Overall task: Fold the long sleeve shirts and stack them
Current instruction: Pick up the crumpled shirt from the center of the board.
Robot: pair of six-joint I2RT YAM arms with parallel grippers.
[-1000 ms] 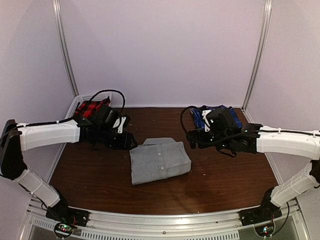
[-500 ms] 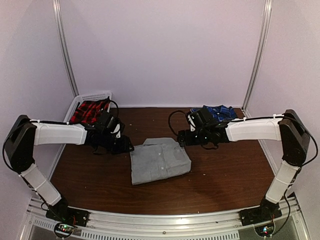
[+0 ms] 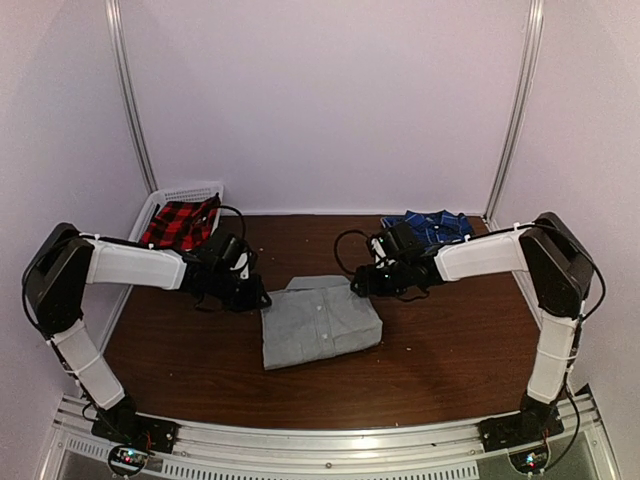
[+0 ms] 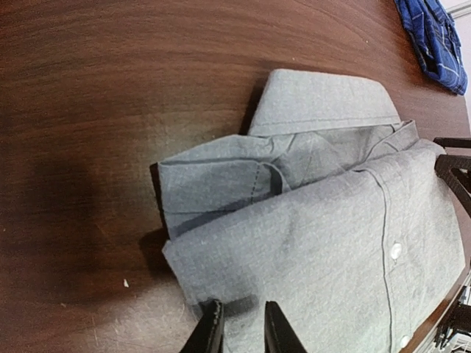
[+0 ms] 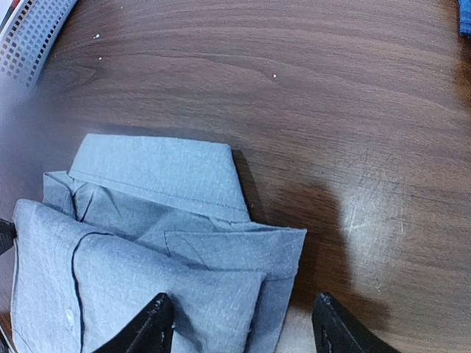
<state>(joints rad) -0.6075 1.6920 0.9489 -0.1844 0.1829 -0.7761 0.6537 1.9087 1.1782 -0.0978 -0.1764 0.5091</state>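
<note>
From above, the grey shirt [image 3: 320, 322] lay folded mid-bench, collar toward the back. The blue shirt [image 3: 432, 226] sat crumpled at the back right, well apart from it. The left hand [image 3: 258, 297] was at the grey shirt's back-left corner and the right hand [image 3: 358, 284] at its back-right corner. This view did not show how either hand's jaws stood. A white basket [image 3: 185, 193] at the back left held a red cloth [image 3: 180, 224].

The left wrist view showed that hand's fingers [image 4: 210, 331] drawn close, a narrow gap between them, over the shirt's folded edge. I could not tell whether they pinched fabric. The buttons and the blue shirt in the far corner showed here.

The right wrist view showed that hand open, its fingers [image 5: 151, 327] spread wide, straddling the shirt's corner below the collar. A corner of the basket showed at top left.

The bench [image 3: 450, 350] was dark wood grain with glare patches, enclosed by pale walls [image 3: 330, 100] and a metal rail [image 3: 320, 440] in front. Bare wood lay in front of and to the right of the grey shirt.
</note>
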